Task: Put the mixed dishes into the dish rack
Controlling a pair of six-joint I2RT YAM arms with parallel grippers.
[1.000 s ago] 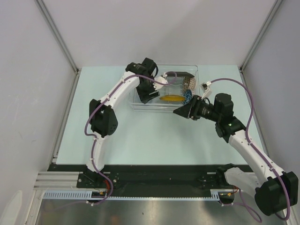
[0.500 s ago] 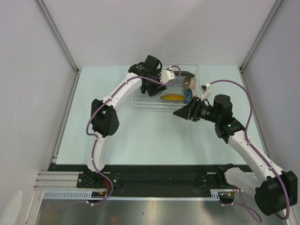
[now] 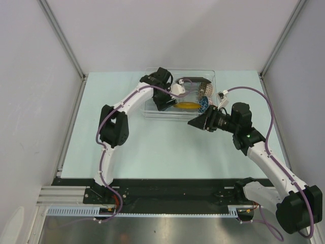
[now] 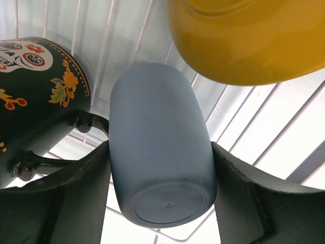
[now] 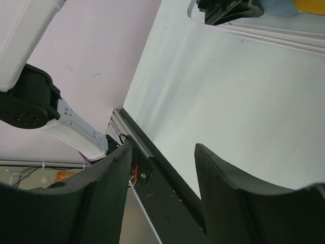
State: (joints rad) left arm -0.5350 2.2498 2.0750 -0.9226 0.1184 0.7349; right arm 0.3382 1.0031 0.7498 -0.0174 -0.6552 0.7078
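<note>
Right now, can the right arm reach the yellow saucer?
Probably, but tight: open right gripper sits outside the dish rack, while left gripper holding the light blue cup crowds the yellow saucer.

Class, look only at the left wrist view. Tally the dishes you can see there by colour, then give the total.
Light blue: 1, the cup
Yellow: 1, the saucer
Black: 1, the painted dish
Total: 3

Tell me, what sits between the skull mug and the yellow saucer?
The blue cup, seen in the left wrist view, between mug and saucer.
</note>
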